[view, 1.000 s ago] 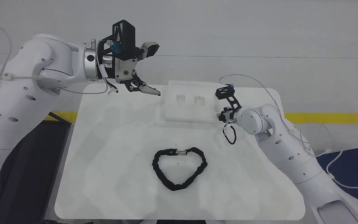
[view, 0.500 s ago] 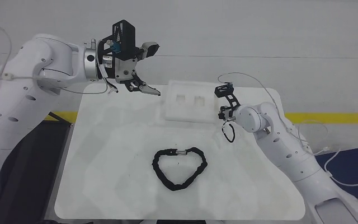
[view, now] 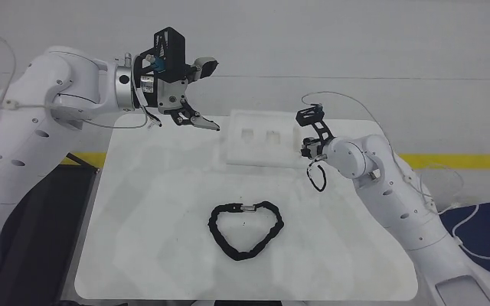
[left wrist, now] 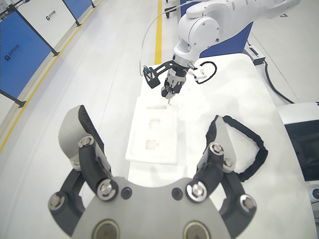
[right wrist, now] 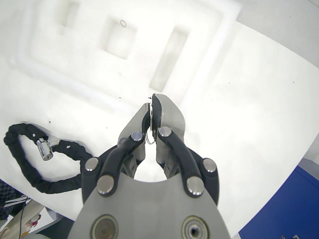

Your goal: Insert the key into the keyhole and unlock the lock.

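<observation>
A black fabric-covered chain lock (view: pixel 245 228) lies in a loop at the table's middle, its silver lock cylinder (view: pixel 246 207) on the far side of the loop. In the right wrist view the cylinder (right wrist: pixel 46 150) shows its keyhole end. My right gripper (right wrist: pixel 151 103) is shut on the key (right wrist: pixel 150 116), with a key ring hanging behind the pads. It hovers just over the right end of the white foam tray (view: pixel 237 153). The left wrist view shows that gripper (left wrist: pixel 169 95) with the key tip pointing down. My left gripper (view: pixel 193 103) hangs open above the table's far left corner.
The foam tray (right wrist: pixel 139 70) has three rectangular recesses; a small ring (right wrist: pixel 122 23) lies in the middle one. The white table (view: pixel 153 229) has bare room around the chain. A blue cabinet stands beyond the table's right side.
The right arm has shifted slightly right and risen a little near the tray's right end, the key still in its grip. The left arm and the chain lock have not moved.
</observation>
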`<state>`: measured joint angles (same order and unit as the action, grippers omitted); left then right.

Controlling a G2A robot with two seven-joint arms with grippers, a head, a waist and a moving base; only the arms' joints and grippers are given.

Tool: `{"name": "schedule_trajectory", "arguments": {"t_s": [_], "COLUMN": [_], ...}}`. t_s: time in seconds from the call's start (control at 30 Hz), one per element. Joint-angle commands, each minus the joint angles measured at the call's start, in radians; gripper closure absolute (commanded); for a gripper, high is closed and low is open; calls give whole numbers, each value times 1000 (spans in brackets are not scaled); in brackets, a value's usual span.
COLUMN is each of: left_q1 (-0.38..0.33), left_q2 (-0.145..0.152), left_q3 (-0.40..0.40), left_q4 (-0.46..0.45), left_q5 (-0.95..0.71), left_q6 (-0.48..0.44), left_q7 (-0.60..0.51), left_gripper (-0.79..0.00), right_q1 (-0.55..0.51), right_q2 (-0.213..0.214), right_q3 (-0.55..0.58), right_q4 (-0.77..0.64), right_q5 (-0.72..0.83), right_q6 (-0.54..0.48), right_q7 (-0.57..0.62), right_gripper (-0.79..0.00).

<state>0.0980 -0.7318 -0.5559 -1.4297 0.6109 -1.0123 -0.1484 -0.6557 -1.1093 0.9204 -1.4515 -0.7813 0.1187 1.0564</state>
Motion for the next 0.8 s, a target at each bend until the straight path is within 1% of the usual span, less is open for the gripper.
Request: {"name": "schedule_trajectory", "arguments": {"t_s": [0.0,0.2,0.53,0.77], "left_q1": [0,0,0,0], "left_q2": [0,0,0,0], "left_q3": [0,0,0,0], "left_q4": [0,0,0,0], "left_q5": [0,0,0,0], "left_q6": [0,0,0,0], "left_q7": [0,0,0,0], "left_gripper": [-785,-785,-785,-785], "right_q1": [-16,-77,-210,-295], "right_q2": [7,27,56,71], "right_q3": [29,128,308,409], "right_q4": [-30,-135,-292,-371], "right_q5": [7,73,309,447], "right_q6": [-10,-46,-125,-149], "right_q7": [10,37,48,55], "right_gripper": [0,0,0,0]}}
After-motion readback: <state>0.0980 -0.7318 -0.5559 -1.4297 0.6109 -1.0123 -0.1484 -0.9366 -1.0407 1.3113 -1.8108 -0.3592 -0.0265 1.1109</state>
